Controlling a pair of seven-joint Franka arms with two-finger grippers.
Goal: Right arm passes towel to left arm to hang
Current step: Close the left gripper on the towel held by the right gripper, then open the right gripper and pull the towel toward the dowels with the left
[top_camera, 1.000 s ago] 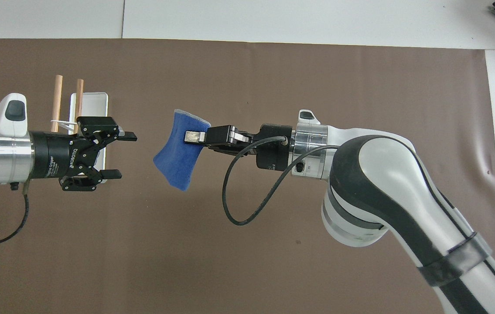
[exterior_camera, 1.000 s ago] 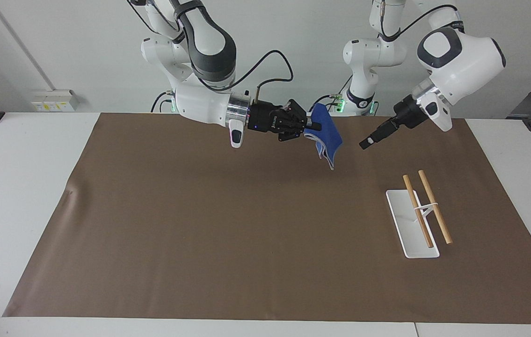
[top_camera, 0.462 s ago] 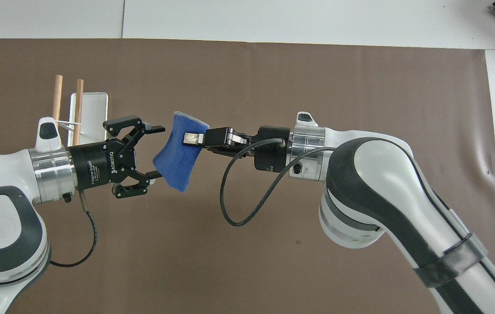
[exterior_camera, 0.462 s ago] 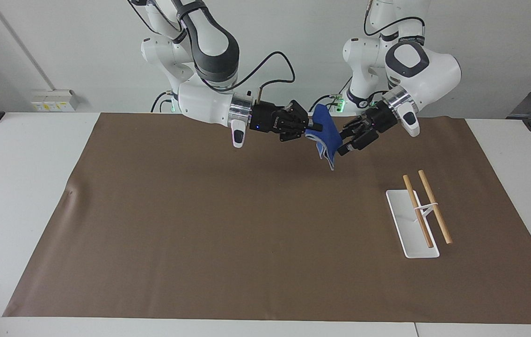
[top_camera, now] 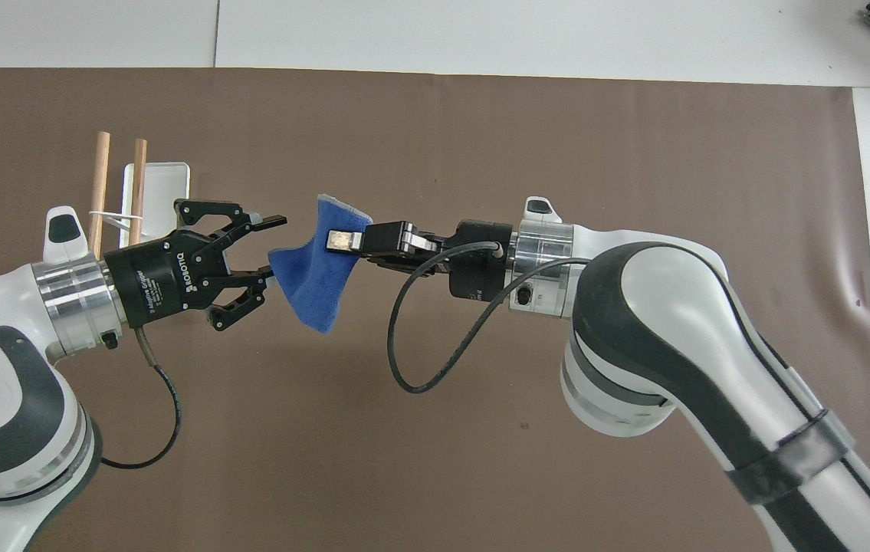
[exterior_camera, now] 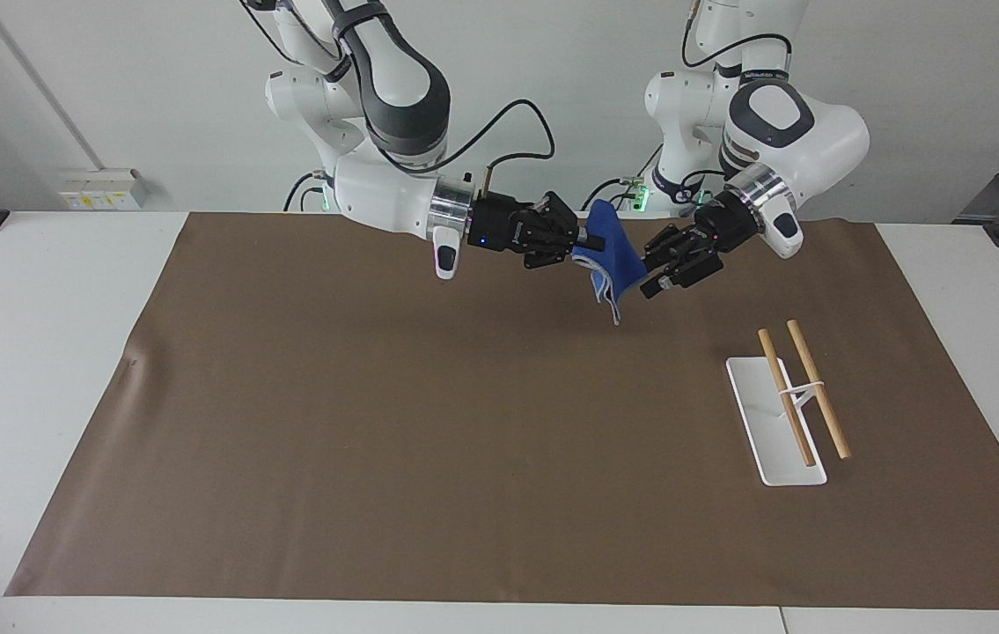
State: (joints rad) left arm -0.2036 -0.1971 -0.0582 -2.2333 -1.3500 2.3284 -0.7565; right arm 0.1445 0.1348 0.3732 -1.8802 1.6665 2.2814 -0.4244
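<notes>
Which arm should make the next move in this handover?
Left. The left gripper already brackets the free edge of the towel; the right gripper is shut on its other edge, midair over the mat.

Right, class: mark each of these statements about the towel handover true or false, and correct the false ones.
1. The right gripper is shut on the towel. True.
2. The towel lies flat on the brown mat. False: it hangs in the air from the right gripper.
3. The rack stands toward the left arm's end of the table. True.
4. The towel is draped over the rack's wooden rods. False: the rods are bare.
5. The left gripper is at the towel's edge, fingers apart. True.
</notes>
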